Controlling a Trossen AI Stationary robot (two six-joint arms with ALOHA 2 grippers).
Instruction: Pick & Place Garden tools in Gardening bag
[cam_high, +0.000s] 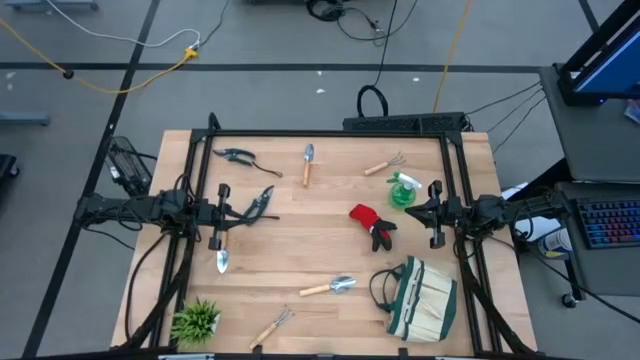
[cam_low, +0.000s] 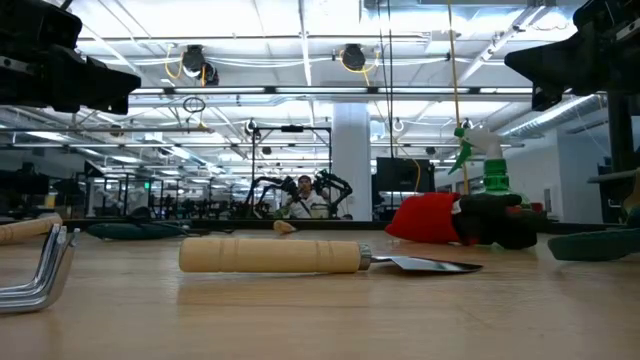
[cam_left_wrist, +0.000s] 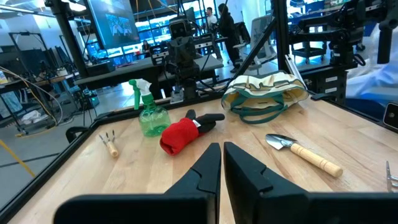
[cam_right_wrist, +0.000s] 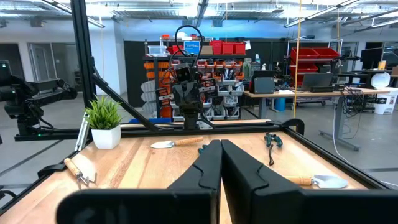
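While both grippers, left (cam_high: 222, 212) and right (cam_high: 435, 213), are parked with jaws shut and empty, the soft, floppy gloves (cam_high: 372, 224) mid-table near the gardening bag (cam_high: 422, 300) are probably best pinched at the cuff.

No readable text, label, brand or number anywhere; nothing legible on the monitor (cam_left_wrist: 112, 25) behind the table.
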